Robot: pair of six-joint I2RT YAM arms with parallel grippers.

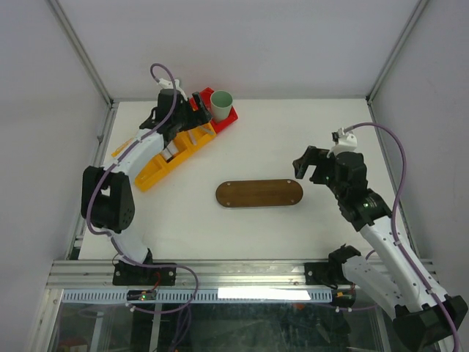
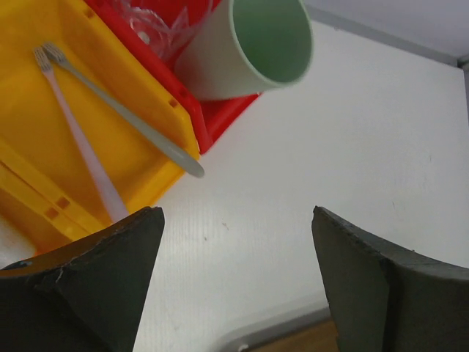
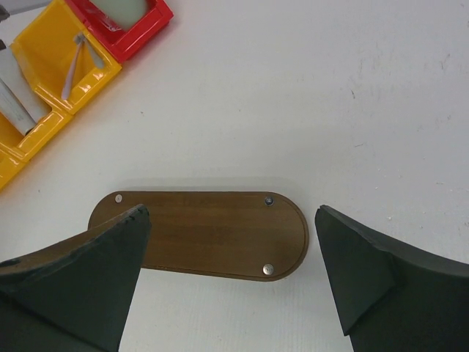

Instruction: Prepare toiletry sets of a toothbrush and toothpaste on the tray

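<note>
The tray [image 1: 259,193] is a dark brown oval board lying bare mid-table. My right gripper [image 1: 311,170] hovers open just off its right end; in the right wrist view the tray [image 3: 212,231] lies between and below the open jaws [image 3: 231,220]. My left gripper [image 1: 192,108] is open over the far end of the yellow bin [image 1: 172,154]. Its wrist view shows two toothbrushes in that bin, a pale lilac one [image 2: 80,139] and a grey one [image 2: 124,114], left of the empty open gripper [image 2: 238,220]. A grey-blue toothpaste tube [image 3: 16,99] lies in a neighbouring compartment.
A mint-green cup [image 1: 221,105] stands in the red bin [image 1: 227,121], right beside the yellow bin's far end and close ahead of my left fingers [image 2: 110,271]. Crumpled clear plastic [image 2: 157,26] lies in the red bin behind the cup.
</note>
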